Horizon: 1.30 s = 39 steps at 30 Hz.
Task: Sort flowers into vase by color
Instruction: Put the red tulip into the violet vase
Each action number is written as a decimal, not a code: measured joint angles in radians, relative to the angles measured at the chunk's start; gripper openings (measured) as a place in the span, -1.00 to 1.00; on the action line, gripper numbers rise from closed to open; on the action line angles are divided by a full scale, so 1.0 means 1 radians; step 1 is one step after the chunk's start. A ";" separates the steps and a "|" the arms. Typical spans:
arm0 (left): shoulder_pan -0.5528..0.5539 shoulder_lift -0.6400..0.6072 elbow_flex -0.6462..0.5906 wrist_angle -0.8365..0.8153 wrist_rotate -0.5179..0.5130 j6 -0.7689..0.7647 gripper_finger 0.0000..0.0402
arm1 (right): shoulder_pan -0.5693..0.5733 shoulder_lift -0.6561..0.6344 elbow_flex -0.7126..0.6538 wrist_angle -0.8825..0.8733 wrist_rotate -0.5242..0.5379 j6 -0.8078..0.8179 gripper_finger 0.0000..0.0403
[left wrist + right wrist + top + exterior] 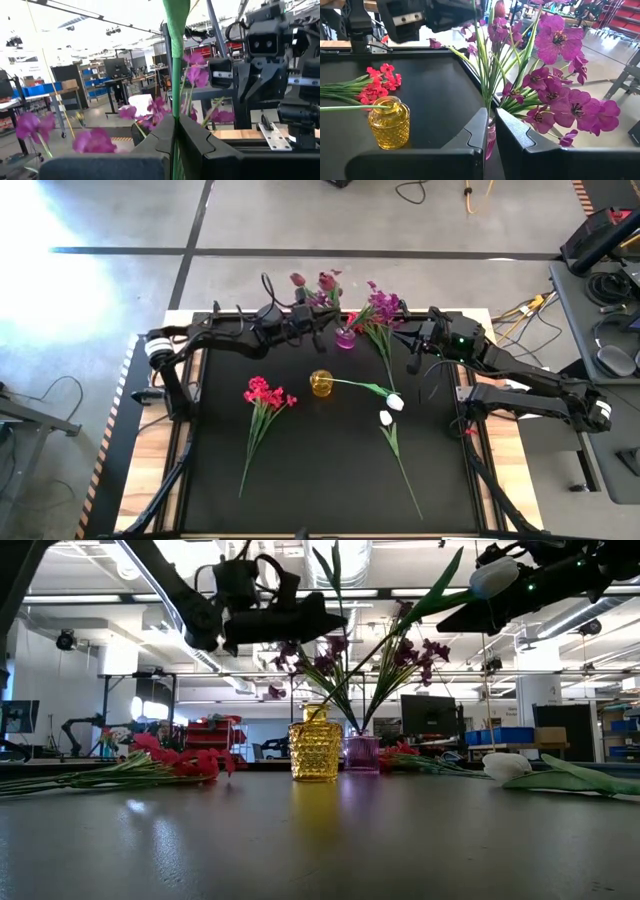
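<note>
A small purple vase (345, 338) stands at the table's far middle, with purple sprays (380, 305) leaning out of it; it also shows in the low view (362, 752). My left gripper (316, 318) is just left of the vase, above the table, shut on a red tulip's green stem (176, 60). A yellow vase (320, 383) holds a white flower's stem, and the bloom (395, 402) hangs in the air well above the table. A second white flower (387, 418) and a red bunch (265, 393) lie flat. My right gripper (412, 362) hovers right of the purple vase, shut and empty. My left gripper pinches the red tulip's green stem (175, 117) between its two fingers, which lie across the stem, coming level from the table's left side. The tulip stands tilted, its bloom (300, 280) beyond the gripper, its lower part running toward the purple vase's mouth.
The black mat's raised frame (200, 430) bounds the work area. The yellow vase (389, 122) stands near the mat's middle. The red bunch lies left of it, and the loose white flower's long stem (408, 480) runs toward the near right.
</note>
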 joint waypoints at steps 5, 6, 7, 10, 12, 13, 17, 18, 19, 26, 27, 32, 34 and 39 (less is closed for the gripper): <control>-0.016 -0.073 -0.001 -0.105 -0.002 0.004 -1.00 | 0.000 0.000 0.000 0.000 0.000 0.005 -0.86; -0.024 -0.083 -0.001 -0.122 -0.010 0.005 -1.00 | 0.000 0.000 0.000 0.000 -0.001 0.008 -0.86; -0.033 -0.091 -0.002 -0.138 -0.031 0.006 -1.00 | 0.000 0.000 0.000 0.000 -0.001 0.009 -0.86; -0.064 -0.108 -0.002 -0.173 -0.130 0.021 -1.00 | 0.006 0.000 0.001 0.012 -0.001 0.029 -0.85; -0.088 -0.112 -0.002 -0.184 -0.208 0.031 -1.00 | 0.014 0.000 0.012 0.015 0.000 0.039 -0.82; -0.101 -0.113 -0.002 -0.187 -0.247 0.032 -1.00 | 0.021 0.000 0.021 0.015 0.000 0.048 -0.79; -0.150 -0.113 -0.002 -0.186 -0.391 0.024 -1.00 | 0.056 0.000 0.056 0.018 0.030 0.053 -0.62; -0.161 -0.112 -0.002 -0.170 -0.411 0.008 -1.00 | 0.068 0.000 0.064 0.017 0.046 0.051 -0.57; -0.171 -0.112 -0.002 -0.158 -0.423 -0.018 -1.00 | 0.081 0.000 0.072 0.015 0.063 0.049 -0.52; -0.241 -0.006 0.008 0.078 -0.621 -0.059 -1.00 | 0.164 0.000 0.113 0.014 0.127 0.010 -0.25; -0.246 0.020 0.016 0.106 -0.646 -0.045 -1.00 | 0.171 0.000 0.115 0.014 0.134 0.004 -0.23; -0.246 0.143 0.107 0.126 -0.723 -0.026 -1.00 | 0.193 0.000 0.115 0.010 0.158 0.000 -0.20; -0.246 0.188 0.142 0.120 -0.760 -0.014 -1.00 | 0.195 0.000 0.115 0.004 0.157 -0.001 -0.20; -0.246 0.249 0.221 0.069 -0.805 0.024 -1.00 | 0.195 0.001 0.114 -0.002 0.157 0.000 -0.20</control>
